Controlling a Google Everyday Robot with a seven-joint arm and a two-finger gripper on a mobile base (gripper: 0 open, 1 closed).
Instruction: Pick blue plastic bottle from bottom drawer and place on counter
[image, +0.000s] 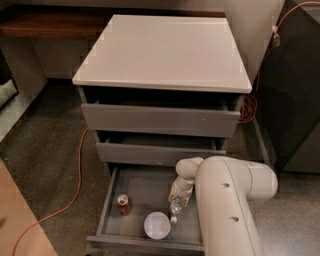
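The bottom drawer (142, 187) is pulled open below two higher grey drawers. The blue plastic bottle (176, 208) lies in its right half, white cap toward the drawer front. My gripper (181, 194) reaches down into the drawer right at the bottle's upper end, and the big white arm (227, 200) hides the drawer's right side. The counter (165, 50) is the glossy white top of the cabinet.
A red soda can (123, 204) stands at the drawer's left and a white round bowl (157, 225) sits near its front. An orange cable (77, 165) runs over the floor at left. A dark cabinet (295, 90) stands at right, a brown wooden shelf (50, 25) at back left.
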